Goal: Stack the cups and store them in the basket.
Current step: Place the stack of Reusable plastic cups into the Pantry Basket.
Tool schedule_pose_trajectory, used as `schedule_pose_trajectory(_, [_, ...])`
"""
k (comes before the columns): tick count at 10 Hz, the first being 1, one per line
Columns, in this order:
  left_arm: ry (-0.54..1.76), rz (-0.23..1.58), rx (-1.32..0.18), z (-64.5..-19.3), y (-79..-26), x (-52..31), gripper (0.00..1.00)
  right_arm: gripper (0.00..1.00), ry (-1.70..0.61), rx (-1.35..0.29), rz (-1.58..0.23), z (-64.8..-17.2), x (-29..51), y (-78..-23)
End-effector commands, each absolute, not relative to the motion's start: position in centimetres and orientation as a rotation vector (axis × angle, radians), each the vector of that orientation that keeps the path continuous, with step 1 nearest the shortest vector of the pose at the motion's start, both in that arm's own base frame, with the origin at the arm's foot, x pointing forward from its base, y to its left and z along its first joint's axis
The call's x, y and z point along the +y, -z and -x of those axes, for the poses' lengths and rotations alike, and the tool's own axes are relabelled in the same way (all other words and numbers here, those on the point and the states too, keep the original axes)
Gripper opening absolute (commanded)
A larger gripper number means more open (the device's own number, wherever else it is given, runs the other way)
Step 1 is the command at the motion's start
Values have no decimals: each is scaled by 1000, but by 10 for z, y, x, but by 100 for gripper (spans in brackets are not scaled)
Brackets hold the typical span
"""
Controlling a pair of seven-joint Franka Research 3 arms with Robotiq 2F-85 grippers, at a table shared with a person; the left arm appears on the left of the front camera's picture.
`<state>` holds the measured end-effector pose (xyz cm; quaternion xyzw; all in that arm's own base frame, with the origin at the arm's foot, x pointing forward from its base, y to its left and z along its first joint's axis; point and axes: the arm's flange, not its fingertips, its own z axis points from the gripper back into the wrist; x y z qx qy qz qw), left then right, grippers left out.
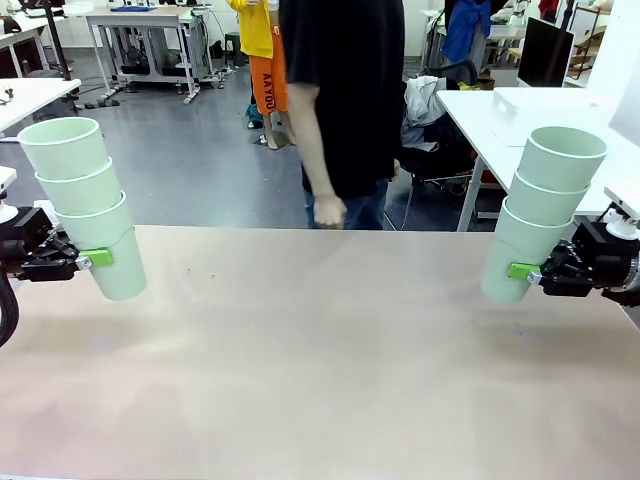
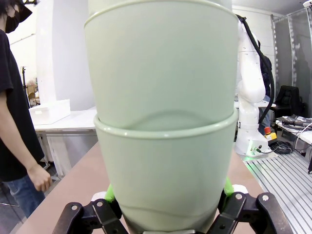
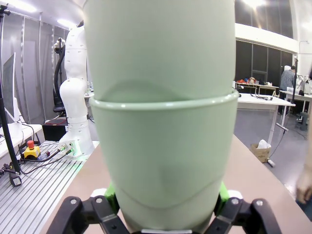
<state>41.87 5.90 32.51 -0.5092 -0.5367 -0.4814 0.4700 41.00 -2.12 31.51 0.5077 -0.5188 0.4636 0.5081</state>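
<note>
At the table's left edge my left gripper (image 1: 98, 258) is shut on a stack of three pale mint-green cups (image 1: 85, 205), tilted and lifted above the table. My right gripper (image 1: 522, 271) at the right edge is shut on a second stack of three cups (image 1: 540, 212), also tilted and off the table. In the left wrist view the held cups (image 2: 163, 126) rise between the green-padded fingers (image 2: 109, 192). The right wrist view shows its stack of cups (image 3: 163, 122) the same way, gripped near the bottom. The basket is out of view.
A person in a black shirt (image 1: 340, 90) stands at the far side, one hand (image 1: 327, 210) hanging by the table edge. The wooden tabletop (image 1: 320, 350) lies bare between the two arms. A white table (image 1: 540, 120) stands at the back right.
</note>
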Motion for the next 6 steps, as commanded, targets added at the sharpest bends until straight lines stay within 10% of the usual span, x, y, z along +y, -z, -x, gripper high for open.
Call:
schedule_pose_trajectory(1, [1187,1253,-1323,-418,-330,59,87,85,-1129,-1267,-1213,-410,-21,-319])
schedule_pose_trajectory(6, [1187,1253,-1323,-418,-330,59,87,85,-1129,-1267,-1213,-410,-21,-319])
